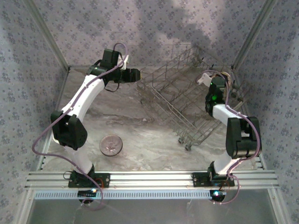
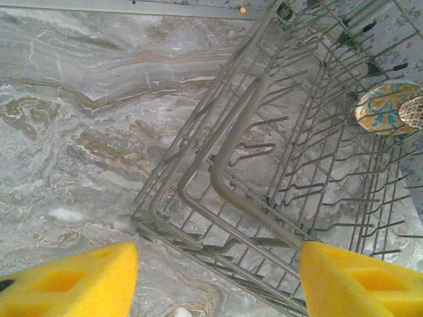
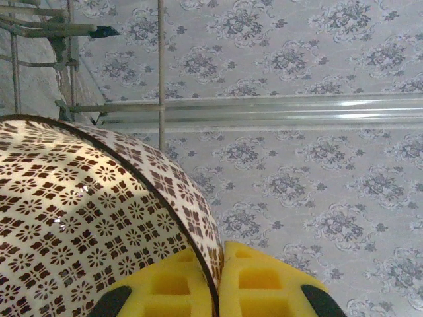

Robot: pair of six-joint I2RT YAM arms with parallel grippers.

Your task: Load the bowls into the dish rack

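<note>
The grey wire dish rack (image 1: 184, 95) stands tilted at the back right of the table. My right gripper (image 3: 218, 277) is shut on the rim of a white bowl with a brown flower pattern (image 3: 79, 218), and it hangs over the rack's right side (image 1: 204, 78). My left gripper (image 2: 218, 264) is open with nothing between its yellow fingers (image 2: 73, 281), above the rack's left corner (image 1: 134, 74). A bowl with a teal and orange pattern (image 2: 382, 105) leans among the tines inside the rack (image 2: 264, 172). A grey-speckled bowl (image 1: 110, 145) sits on the table near the left arm's base.
Patterned walls close in the marble table (image 1: 140, 126) on three sides. An aluminium rail (image 1: 149, 179) carries both arm bases along the near edge. Rack wires (image 3: 39, 30) show at the upper left of the right wrist view.
</note>
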